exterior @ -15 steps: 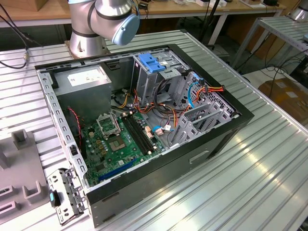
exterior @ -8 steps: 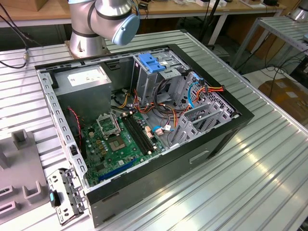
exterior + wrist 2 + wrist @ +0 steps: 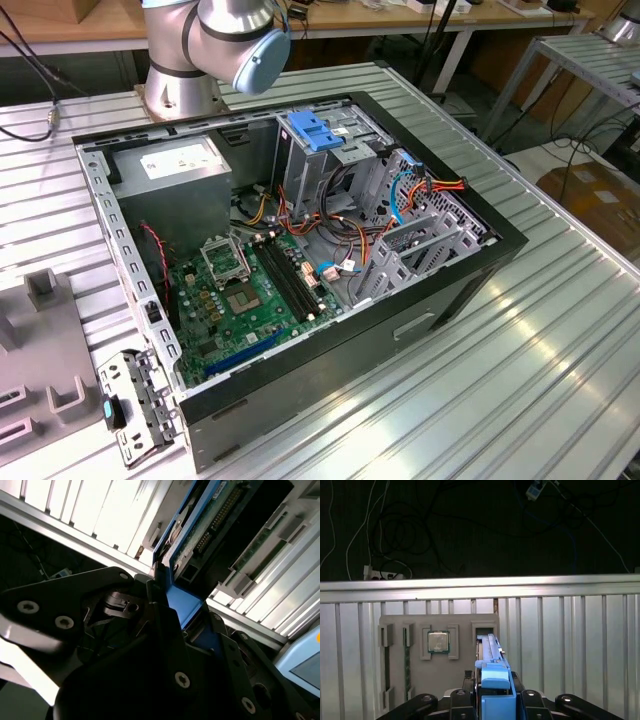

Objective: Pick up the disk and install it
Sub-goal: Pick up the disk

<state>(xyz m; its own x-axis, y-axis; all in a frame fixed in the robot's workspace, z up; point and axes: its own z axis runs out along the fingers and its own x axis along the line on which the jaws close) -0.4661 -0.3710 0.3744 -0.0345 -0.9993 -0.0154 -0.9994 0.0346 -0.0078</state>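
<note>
The disk [image 3: 495, 680] has smooth blue plastic rails, and the ribbed table [image 3: 570, 640] is bare metal with a sheen.

The counter [image 3: 540, 340] is a ribbed aluminium surface reflecting bright light. A wooden workbench [image 3: 60, 35] stands beyond it, and cables [image 3: 578, 145] trail over the floor [image 3: 530, 160] at the exterior view's right.

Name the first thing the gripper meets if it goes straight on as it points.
The disk, standing on edge in the grey holder tray, is already held between the gripper's fingers; they clearly touch.
</note>
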